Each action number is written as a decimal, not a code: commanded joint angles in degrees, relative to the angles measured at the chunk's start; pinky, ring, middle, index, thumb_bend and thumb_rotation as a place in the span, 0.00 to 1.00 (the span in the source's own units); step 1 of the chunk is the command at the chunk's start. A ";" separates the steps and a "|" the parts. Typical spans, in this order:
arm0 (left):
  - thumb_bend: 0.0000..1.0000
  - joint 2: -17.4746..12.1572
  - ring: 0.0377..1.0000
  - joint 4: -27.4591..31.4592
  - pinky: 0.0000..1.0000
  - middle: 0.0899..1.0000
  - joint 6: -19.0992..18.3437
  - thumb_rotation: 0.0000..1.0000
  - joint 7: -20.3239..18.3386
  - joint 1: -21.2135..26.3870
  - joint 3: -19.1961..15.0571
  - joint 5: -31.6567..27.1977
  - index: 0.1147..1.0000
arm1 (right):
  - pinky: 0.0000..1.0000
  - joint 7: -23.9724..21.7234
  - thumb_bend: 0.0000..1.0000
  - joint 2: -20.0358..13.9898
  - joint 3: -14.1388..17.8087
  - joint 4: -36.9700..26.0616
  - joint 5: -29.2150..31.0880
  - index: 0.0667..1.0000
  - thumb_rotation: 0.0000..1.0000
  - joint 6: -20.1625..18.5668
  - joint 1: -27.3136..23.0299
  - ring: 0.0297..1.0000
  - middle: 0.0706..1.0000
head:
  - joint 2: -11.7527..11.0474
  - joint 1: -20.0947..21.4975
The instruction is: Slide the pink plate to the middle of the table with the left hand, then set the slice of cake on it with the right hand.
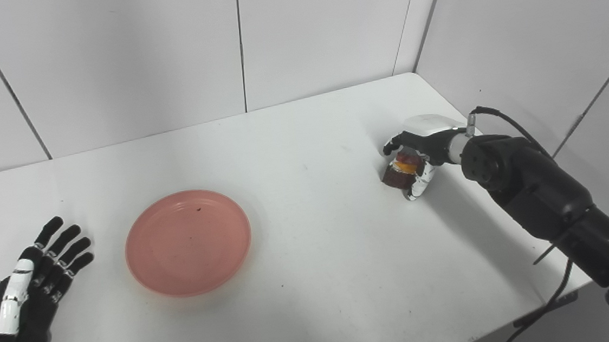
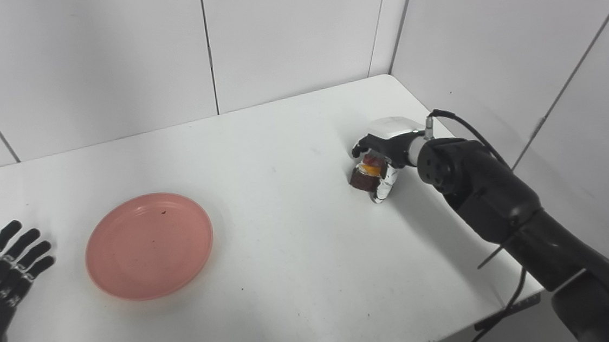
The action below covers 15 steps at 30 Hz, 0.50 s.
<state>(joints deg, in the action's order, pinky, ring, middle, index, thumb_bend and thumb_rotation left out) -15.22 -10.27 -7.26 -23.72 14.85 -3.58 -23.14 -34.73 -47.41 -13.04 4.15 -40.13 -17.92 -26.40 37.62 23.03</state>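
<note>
The pink plate (image 1: 188,242) lies flat on the white table (image 1: 316,257), left of the middle. My left hand (image 1: 25,285) rests open on the table to the plate's left, fingers spread, apart from the plate. My right hand (image 1: 417,154) is at the table's right side, fingers and thumb closing around the slice of cake (image 1: 401,171), a dark brown piece with a yellow and red top. The cake sits at table level; I cannot tell whether it is lifted. The same scene shows in the right eye view, with the plate (image 2: 148,245) and the cake (image 2: 367,175).
White walls stand close behind and to the right of the table. The table's right edge (image 1: 529,262) runs just beside my right arm. A black cable (image 1: 501,117) loops from the right wrist.
</note>
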 commanded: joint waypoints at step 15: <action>0.47 -0.23 0.89 -1.68 0.87 0.91 -4.92 0.88 0.59 -2.95 1.09 0.96 0.91 | 0.35 4.36 0.52 -1.05 2.40 1.70 -0.91 0.50 0.00 1.26 -1.79 0.41 0.38 | -0.02 -0.41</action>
<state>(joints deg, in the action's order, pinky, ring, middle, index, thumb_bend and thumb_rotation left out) -15.23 -10.05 -7.60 -23.64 14.84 -3.45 -23.16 -32.03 -46.77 -12.20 6.34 -41.48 -17.92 -26.63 37.71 22.94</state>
